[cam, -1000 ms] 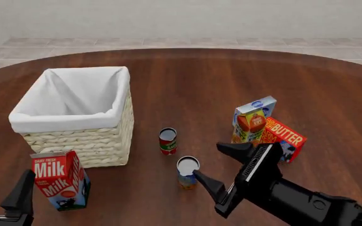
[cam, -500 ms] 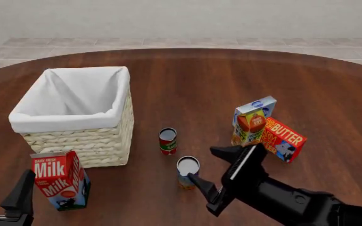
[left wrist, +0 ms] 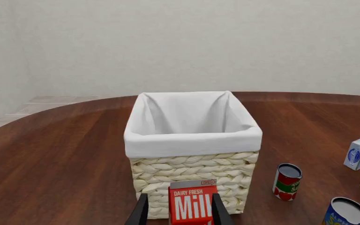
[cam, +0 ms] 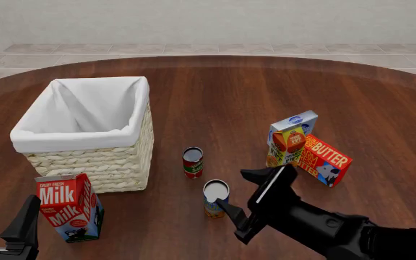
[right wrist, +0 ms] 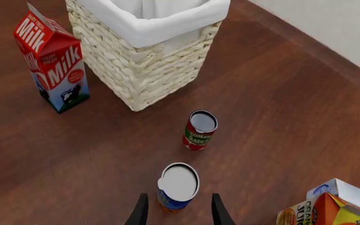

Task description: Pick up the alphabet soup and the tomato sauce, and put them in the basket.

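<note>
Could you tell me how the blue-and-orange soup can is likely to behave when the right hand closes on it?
The soup can looks like rigid metal, so it probably won't deform under the open right hand. Its smooth round wall may slip or twist if gripped off-centre. It stands upright and squat, so a nudge would likely slide it; once tipped, it would probably roll.

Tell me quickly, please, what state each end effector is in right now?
Left end effector: open, holding nothing.
Right end effector: open, holding nothing, fingers either side of the small blue-and-orange cylindrical can.

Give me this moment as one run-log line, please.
right gripper: open, beside alphabet soup | left gripper: open, idle | tomato sauce: on table
</note>
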`<state>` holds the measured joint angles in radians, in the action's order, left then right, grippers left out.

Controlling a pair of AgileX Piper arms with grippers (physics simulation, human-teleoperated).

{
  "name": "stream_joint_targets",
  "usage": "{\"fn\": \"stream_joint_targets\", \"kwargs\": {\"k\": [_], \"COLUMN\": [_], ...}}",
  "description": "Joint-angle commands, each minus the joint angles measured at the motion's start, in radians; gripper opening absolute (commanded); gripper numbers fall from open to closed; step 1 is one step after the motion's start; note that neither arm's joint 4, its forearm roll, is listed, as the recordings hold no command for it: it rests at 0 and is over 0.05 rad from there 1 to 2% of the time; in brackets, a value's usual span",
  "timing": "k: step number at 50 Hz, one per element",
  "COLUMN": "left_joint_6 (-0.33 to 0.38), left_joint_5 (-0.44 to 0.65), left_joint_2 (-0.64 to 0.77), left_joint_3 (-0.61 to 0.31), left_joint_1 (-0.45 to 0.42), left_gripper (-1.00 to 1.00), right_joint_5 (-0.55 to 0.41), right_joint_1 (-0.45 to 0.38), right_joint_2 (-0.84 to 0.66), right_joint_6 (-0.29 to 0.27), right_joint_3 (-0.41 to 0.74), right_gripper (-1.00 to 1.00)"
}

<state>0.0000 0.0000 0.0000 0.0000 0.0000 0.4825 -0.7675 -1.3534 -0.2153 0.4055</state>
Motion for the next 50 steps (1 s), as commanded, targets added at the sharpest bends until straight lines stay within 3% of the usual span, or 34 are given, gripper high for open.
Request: {"fn": "stream_joint_targets", "kwargs": {"k": [1,50], "left_joint_6": [0.000,0.000], "left_joint_5": [0.000,0.000], "left_joint_2": [0.000,0.000], "left_joint_3": [0.000,0.000], "left_joint_1": [0.000,0.000], "left_gripper": [1.00,1.00], "right_joint_5": [0.009,0.055], "right_joint_1": [0.019,0.007], "right_joint_2": [-0.060,-0.223], "right_joint_6": [-0.015,-0.018], "right_joint_3": [0.017,0.074], "right_gripper": [1.00,1.00]}}
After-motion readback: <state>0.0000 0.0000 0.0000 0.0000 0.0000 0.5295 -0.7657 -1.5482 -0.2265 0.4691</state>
